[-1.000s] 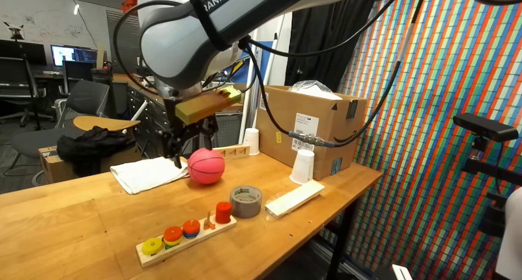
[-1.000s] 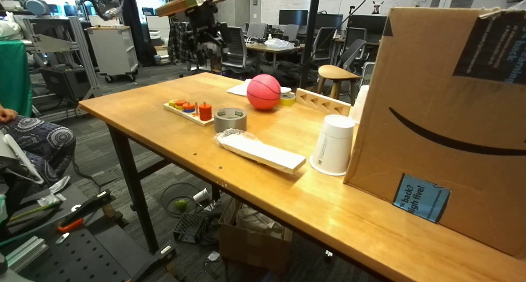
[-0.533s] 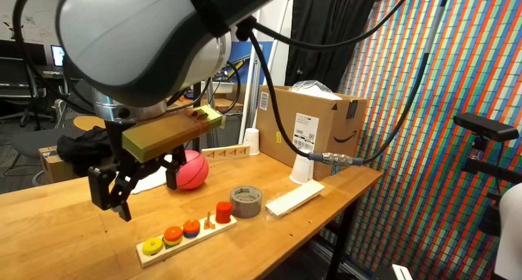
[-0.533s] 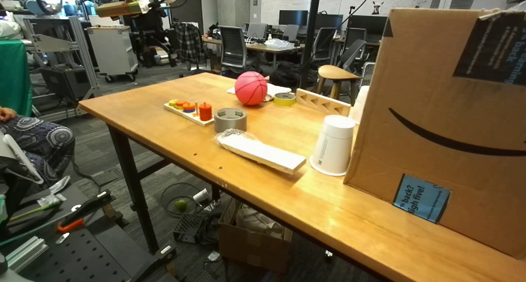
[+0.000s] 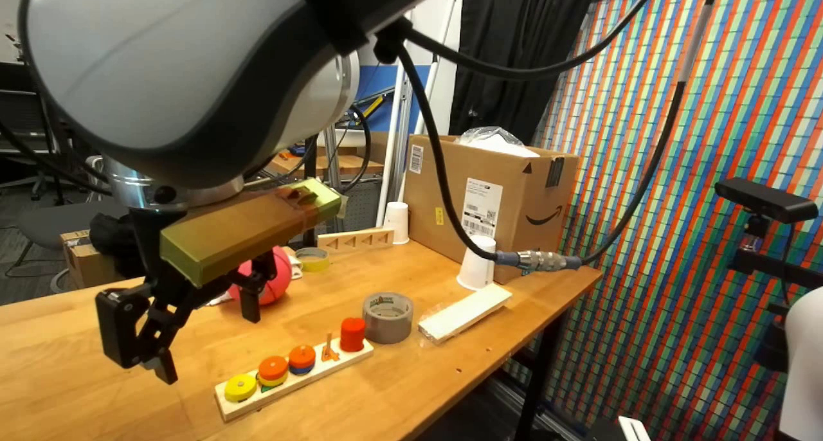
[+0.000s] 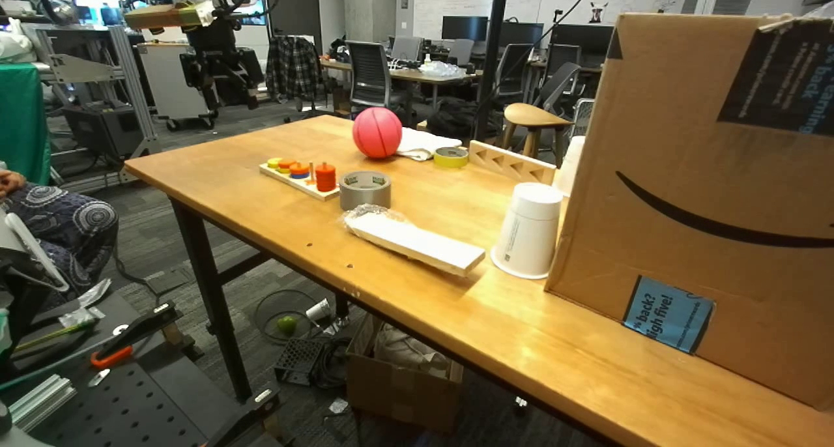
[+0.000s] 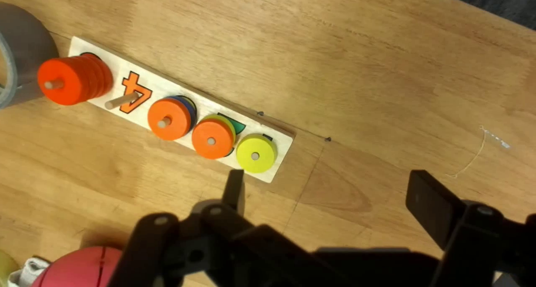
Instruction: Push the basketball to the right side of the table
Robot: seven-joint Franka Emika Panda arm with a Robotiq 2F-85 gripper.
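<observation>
Resting on the tabletop (image 6: 228, 170), the pink basketball (image 6: 376, 133) is noted just beside the white cloth (image 6: 422, 143), contact undetermined; the hand (image 7: 325, 193), spread wide, is suspended above.

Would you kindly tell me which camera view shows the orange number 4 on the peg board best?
The wrist view: it looks down on the peg board, so the orange number 4 appears large and readable, though a bare peg crosses it. Both exterior views show it only small and at a slant.

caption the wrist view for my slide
Open end effector above a wooden table with peg board, gray tape roll and pink basketball.
</observation>
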